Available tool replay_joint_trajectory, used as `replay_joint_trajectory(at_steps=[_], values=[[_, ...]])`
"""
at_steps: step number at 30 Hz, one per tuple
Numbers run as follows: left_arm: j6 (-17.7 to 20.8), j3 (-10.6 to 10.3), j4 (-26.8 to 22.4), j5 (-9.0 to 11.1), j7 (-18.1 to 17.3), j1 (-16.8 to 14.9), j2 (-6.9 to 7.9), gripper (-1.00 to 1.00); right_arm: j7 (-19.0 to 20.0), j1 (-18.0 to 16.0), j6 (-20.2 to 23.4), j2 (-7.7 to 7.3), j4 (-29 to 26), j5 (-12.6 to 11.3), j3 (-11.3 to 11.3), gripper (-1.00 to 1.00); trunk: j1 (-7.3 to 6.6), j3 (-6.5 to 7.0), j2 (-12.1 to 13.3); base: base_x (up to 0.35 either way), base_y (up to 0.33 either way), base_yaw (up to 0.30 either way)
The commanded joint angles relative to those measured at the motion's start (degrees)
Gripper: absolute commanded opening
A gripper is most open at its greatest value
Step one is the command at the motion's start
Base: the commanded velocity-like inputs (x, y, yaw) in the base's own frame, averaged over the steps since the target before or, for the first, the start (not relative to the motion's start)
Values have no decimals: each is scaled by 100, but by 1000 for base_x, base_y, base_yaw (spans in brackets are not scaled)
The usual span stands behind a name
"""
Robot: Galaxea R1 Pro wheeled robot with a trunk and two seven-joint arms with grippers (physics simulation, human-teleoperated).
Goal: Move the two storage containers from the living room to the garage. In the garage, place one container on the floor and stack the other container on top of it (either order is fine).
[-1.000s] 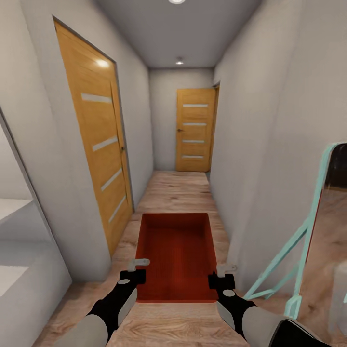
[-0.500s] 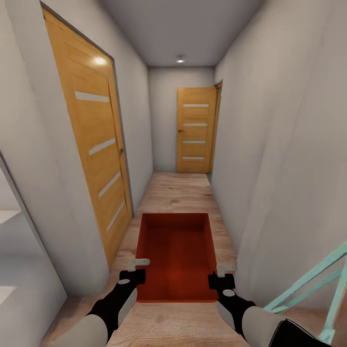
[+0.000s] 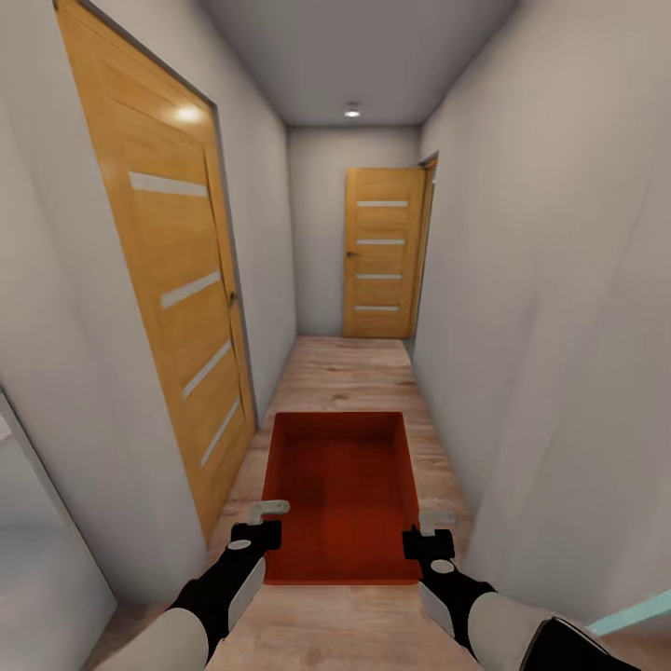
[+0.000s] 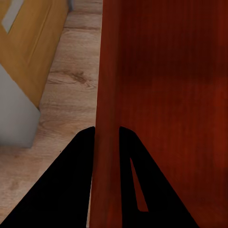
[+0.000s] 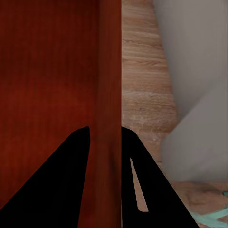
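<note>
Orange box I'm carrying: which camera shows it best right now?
The head view: the whole orange box shows, open top up, held between the left hand and right hand. Each wrist view gives a close-up of one side wall clamped between the fingers.

Beyond the right gripper (image 3: 427,530), a pale turquoise bar (image 3: 629,616) is cut off by the picture's edge, unidentifiable.
</note>
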Motion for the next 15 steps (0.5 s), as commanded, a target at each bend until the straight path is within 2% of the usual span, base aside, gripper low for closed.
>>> replay_joint_trajectory(at_steps=[1,15], values=[[41,36,-3,49,75,-3,61,-100,-10,-8,-47,-36,-9,-13,-386,-100,6,-11,-10,322,60,0],[41,44,0,49,75,-3,64,-100,-11,-8,-49,-31,-9,-13,-384,-100,6,-11,-10,322,39,0]])
